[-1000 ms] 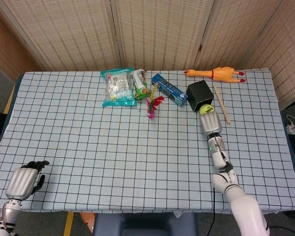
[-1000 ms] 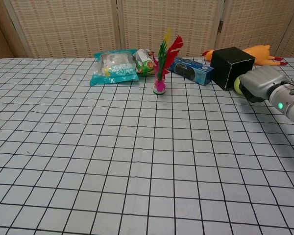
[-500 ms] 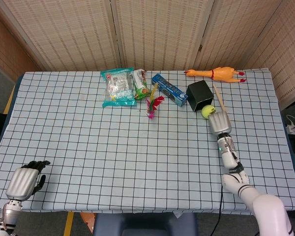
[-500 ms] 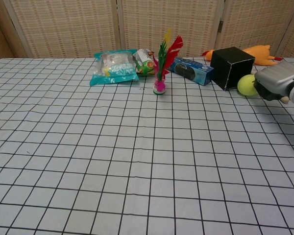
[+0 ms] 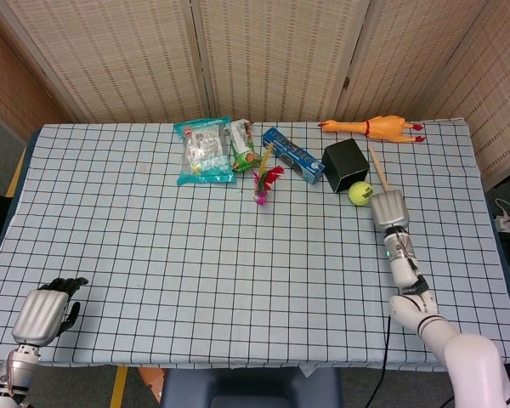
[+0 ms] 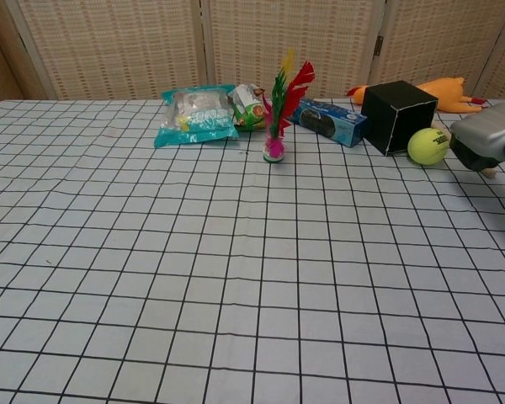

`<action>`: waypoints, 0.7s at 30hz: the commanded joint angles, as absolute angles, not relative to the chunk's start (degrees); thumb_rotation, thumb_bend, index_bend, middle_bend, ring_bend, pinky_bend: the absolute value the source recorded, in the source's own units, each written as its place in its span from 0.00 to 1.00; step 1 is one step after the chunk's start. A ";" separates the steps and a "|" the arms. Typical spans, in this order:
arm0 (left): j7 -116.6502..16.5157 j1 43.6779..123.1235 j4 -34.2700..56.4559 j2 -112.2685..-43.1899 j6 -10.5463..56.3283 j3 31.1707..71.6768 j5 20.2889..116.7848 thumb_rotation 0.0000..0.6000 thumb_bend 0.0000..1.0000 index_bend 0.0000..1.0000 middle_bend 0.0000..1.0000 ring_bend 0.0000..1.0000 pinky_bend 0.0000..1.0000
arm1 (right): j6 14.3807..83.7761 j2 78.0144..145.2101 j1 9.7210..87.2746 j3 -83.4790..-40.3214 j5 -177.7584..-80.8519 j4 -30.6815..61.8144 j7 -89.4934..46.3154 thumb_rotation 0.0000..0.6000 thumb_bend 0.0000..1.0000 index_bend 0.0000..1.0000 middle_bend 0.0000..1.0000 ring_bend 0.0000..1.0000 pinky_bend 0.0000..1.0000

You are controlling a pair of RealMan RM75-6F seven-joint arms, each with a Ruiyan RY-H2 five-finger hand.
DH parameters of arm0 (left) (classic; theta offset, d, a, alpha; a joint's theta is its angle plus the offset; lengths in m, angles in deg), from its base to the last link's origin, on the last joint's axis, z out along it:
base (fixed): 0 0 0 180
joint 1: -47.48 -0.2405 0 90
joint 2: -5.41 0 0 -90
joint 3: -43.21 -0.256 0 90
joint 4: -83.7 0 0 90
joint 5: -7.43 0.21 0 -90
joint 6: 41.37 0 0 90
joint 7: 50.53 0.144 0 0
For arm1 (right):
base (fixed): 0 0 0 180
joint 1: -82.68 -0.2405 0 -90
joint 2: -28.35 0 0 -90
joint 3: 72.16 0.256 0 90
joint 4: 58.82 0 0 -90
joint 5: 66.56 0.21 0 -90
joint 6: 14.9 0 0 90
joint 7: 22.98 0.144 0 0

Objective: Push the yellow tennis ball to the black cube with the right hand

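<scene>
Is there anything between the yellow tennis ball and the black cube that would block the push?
Nothing visible does. The yellow tennis ball lies just beside the black cube, only bare checked tablecloth between them. The right hand sits on the ball's far side.

The near and middle stretch of the checked tablecloth (image 5: 195,280) lies open. Along the far edge stand obstacles: a teal snack bag (image 5: 202,151), a feathered shuttlecock (image 6: 275,126), a blue box (image 5: 293,155), a black cube (image 6: 398,115), with a yellow tennis ball (image 6: 427,146) just right of it.

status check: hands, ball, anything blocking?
Right hand off the yellow tennis ball, holding nothing. Ball beside the black cube, small gap. Left hand idle, fingers curled. Nothing between them.
</scene>
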State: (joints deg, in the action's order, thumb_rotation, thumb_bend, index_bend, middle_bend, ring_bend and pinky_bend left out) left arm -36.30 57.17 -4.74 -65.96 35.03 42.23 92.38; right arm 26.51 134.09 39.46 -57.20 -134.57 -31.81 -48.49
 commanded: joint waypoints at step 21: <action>-36.51 57.46 -4.10 -66.25 34.24 42.08 91.73 1.00 0.52 0.30 0.37 0.31 0.52 | 28.82 138.06 37.64 -65.31 -146.15 -40.50 -26.04 1.00 1.00 0.28 0.25 0.08 0.35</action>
